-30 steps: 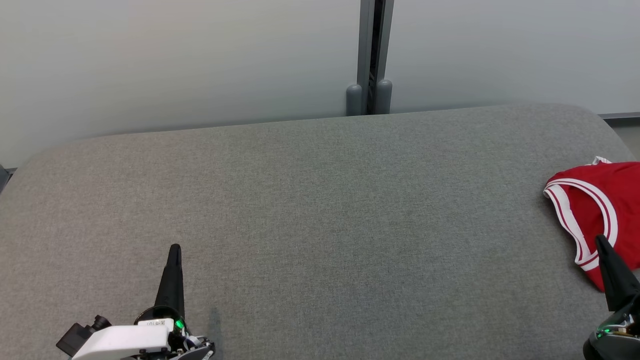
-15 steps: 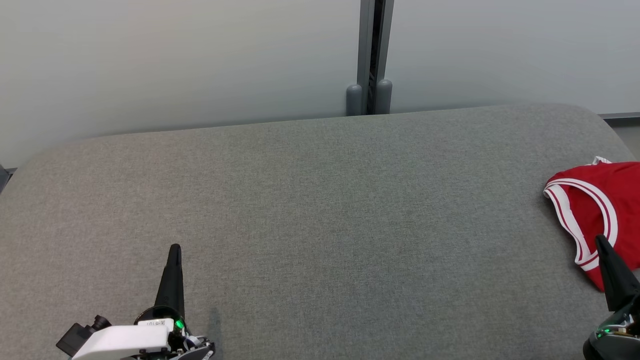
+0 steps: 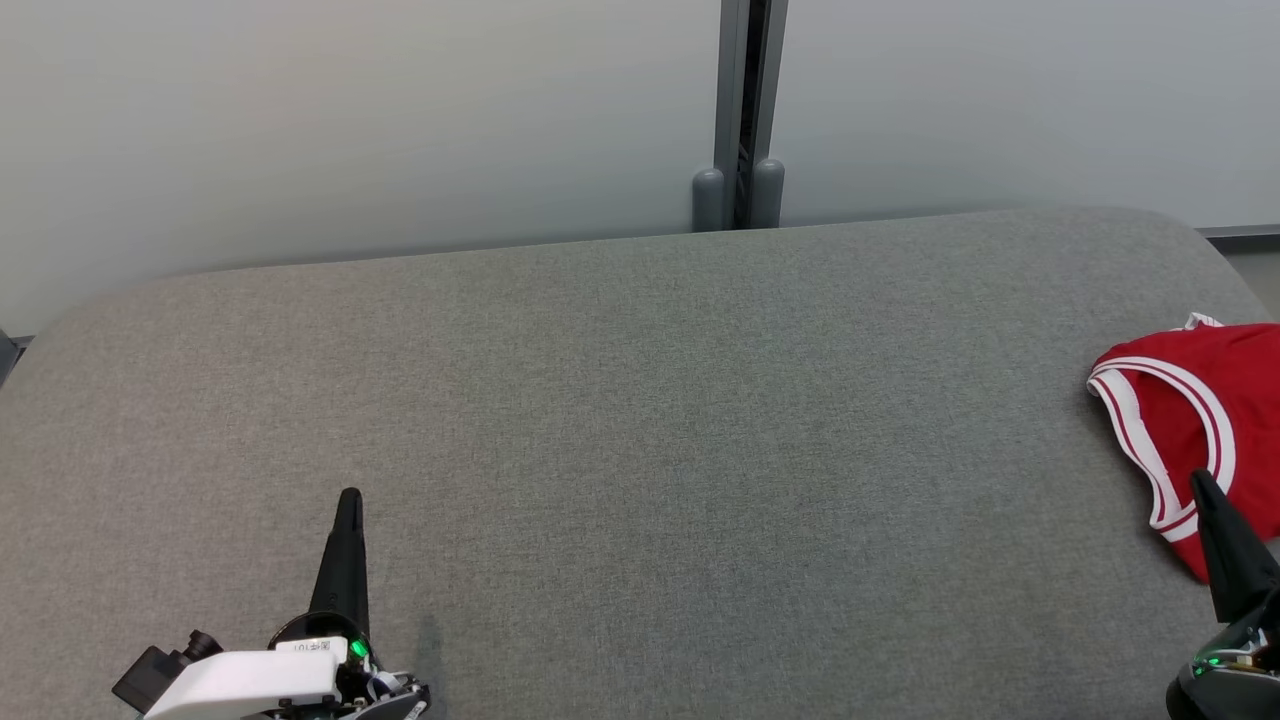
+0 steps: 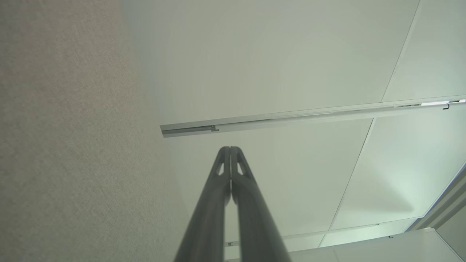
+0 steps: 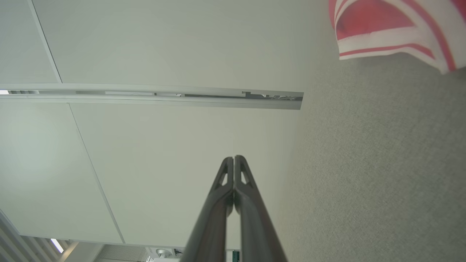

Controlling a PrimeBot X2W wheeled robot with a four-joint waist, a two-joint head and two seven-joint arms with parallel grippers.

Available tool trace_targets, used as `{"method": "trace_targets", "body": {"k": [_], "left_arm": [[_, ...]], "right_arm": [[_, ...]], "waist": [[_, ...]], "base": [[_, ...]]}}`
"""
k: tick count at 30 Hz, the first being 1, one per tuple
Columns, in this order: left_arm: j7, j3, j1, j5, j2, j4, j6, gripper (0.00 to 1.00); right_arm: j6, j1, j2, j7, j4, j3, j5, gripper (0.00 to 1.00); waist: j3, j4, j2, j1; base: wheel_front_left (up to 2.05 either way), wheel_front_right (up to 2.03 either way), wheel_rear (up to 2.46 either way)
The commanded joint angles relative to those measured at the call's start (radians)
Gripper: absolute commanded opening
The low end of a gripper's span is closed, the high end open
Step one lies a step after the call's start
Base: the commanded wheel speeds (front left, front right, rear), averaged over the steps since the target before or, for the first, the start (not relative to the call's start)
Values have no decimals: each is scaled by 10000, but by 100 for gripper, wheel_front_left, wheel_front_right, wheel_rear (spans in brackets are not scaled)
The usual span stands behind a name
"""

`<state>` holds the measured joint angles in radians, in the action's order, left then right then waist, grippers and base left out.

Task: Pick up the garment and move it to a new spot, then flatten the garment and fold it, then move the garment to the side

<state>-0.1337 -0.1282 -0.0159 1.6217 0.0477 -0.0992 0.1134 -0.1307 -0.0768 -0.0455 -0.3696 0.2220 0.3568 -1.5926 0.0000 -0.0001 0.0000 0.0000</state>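
The garment runs off the head view's R edge, rest unseen; the right gripper covers a bit of its lower trim. Right wrist view cuts it at top & R edges too. Bodies of left gripper & right gripper clipped by head view's btm edge.

We see lots of bare room across the middle of the grey cushion, from its left edge nearly to its right edge. The red garment lies at the right edge. A wall and a post stand behind the back edge.
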Motion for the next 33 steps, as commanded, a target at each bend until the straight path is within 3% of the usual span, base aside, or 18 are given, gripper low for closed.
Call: {"method": "trace_targets", "body": {"k": [1,33], "left_arm": [[-3,43,127,27,23,26,35,0],[-2,44,128,27,23,26,35,0]], "right_arm": [[0,-67,-88,-31,19,43,-31,0],[0,-67,-88,-31,19,42,-31,0]], "waist": [[0,0,0,0],[0,0,0,0]], "base": [[0,0,0],[0,0,0]]}}
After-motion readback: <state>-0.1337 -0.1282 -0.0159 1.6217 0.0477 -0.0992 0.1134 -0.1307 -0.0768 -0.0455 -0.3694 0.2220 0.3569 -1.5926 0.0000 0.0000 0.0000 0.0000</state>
